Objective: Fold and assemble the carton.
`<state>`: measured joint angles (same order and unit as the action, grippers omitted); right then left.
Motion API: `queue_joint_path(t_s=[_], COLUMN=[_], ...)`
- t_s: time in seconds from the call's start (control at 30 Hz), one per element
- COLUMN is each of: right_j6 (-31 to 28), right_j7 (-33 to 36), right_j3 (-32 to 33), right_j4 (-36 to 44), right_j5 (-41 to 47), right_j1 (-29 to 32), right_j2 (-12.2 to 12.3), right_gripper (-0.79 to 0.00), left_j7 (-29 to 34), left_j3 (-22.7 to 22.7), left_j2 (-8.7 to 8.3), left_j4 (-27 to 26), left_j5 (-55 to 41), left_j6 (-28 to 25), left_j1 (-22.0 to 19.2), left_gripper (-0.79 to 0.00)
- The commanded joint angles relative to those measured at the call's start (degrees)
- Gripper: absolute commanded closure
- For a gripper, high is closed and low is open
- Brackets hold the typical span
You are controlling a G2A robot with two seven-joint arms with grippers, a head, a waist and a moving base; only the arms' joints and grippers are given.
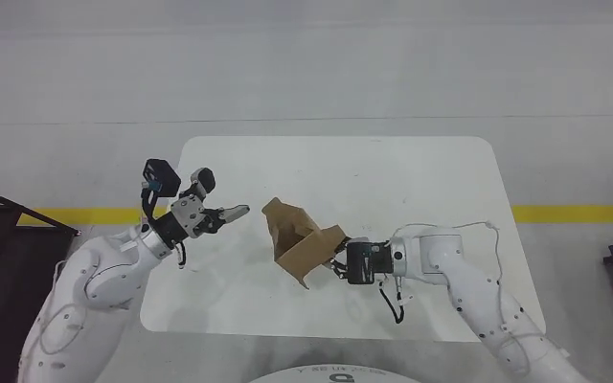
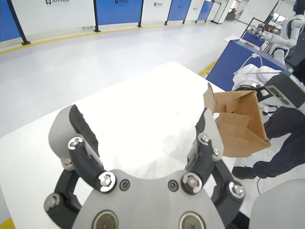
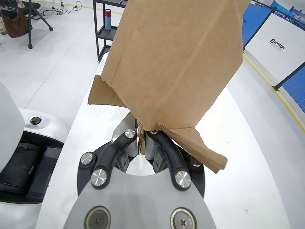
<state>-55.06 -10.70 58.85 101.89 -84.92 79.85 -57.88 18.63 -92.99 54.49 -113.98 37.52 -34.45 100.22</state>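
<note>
A brown cardboard carton (image 1: 300, 240), partly folded with loose flaps, is held near the middle of the white table (image 1: 431, 182). My right gripper (image 1: 339, 261) is shut on a flap at the carton's edge; the right wrist view shows its fingers (image 3: 129, 141) pinching the cardboard (image 3: 174, 55) just above them. My left gripper (image 1: 235, 213) hovers a short way to the carton's left, apart from it, open with nothing between its ribbed pads (image 2: 83, 129). In the left wrist view the carton (image 2: 240, 125) stands beyond that gripper's fingertip with its open side facing it.
The white table's front edge (image 1: 287, 330) lies close below both arms. Bare tabletop stretches behind the carton and to the right. A yellow floor line (image 1: 565, 213) runs past both sides of the table.
</note>
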Motion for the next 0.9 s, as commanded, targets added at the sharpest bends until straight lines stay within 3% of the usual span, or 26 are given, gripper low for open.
queue_joint_path(t_s=[0.0,0.1,0.33,0.43,0.63,0.87], right_j6=[0.41,0.07,3.5,6.09,8.0,8.33], right_j7=[0.14,-4.58,-30.3,-37.9,-41.53,-38.63], right_j3=[-0.19,-1.24,-4.44,-5.86,-8.75,-10.93], right_j4=[0.2,1.3,-2.66,-6.27,-11.17,-14.19], right_j5=[-0.09,-1.37,-18.64,-23.39,-24.15,-21.68], right_j1=[0.12,-0.47,-4.03,-5.81,-9.03,-11.19], right_j2=[-0.03,-0.16,0.36,0.53,-0.07,-0.88], right_gripper=[0.0,0.0,0.0,0.0,0.0,0.0], left_j7=[0.6,1.37,2.13,2.48,5.98,10.58], left_j3=[0.48,1.3,2.26,2.43,3.27,5.39], left_j2=[0.02,0.07,0.14,0.13,-0.12,-0.43], left_j4=[0.37,0.74,1.14,1.4,1.67,1.61], left_j5=[0.24,0.31,-0.76,-2.69,-9.03,-11.32], left_j6=[0.21,0.59,0.33,-0.97,-5.64,-9.15], left_j1=[-0.65,-1.68,-3.75,-4.2,-5.29,-6.58], left_gripper=[-0.785,-0.785,-0.785,-0.785,-0.785,-0.785])
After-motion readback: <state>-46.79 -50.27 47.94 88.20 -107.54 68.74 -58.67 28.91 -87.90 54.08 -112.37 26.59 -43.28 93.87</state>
